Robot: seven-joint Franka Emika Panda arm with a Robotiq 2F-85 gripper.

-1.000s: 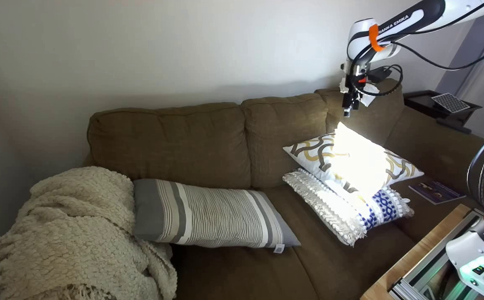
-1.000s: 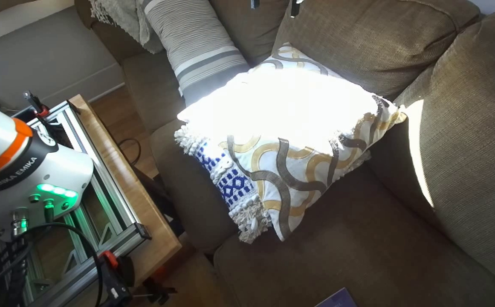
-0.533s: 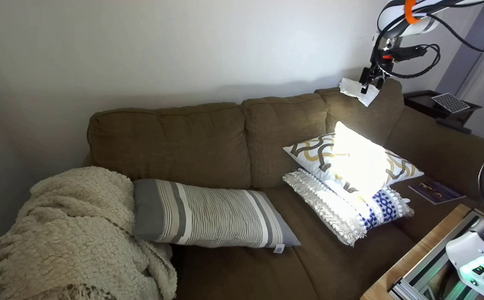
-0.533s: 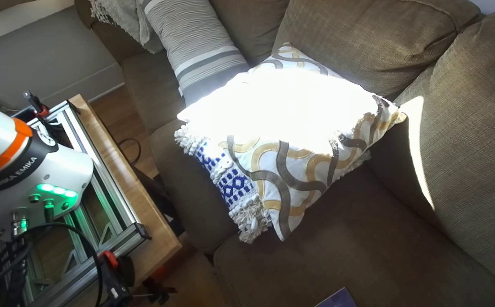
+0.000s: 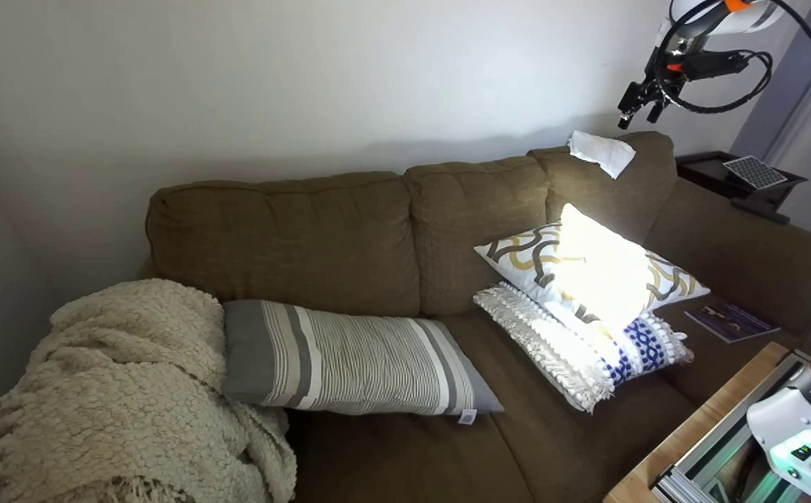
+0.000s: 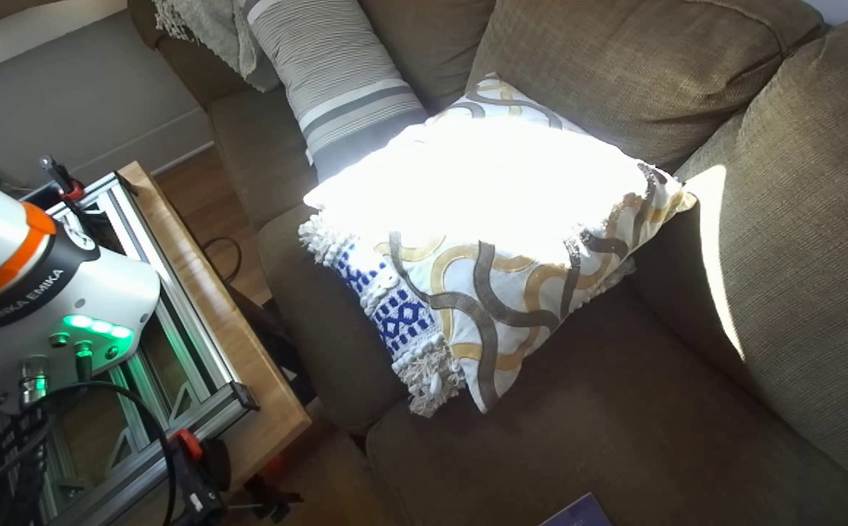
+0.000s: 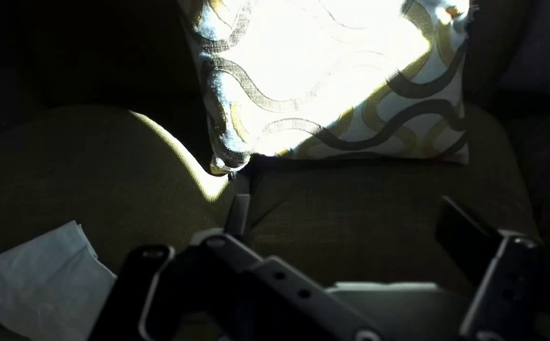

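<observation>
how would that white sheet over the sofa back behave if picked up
The white sheet is probably floppy, since it bends over the sofa back. It looks thin, so likely light. Its doubled edge in the wrist view suggests folds that might open; whether cloth or paper, I can't tell.

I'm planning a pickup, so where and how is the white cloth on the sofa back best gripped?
Probably by the lower corner of the white cloth: it tapers to a narrow point on the front of the backrest, so the open gripper could pinch it. I'd come from the front and above, since the backrest lies behind it. Whether it stands clear, I can't tell.
</observation>
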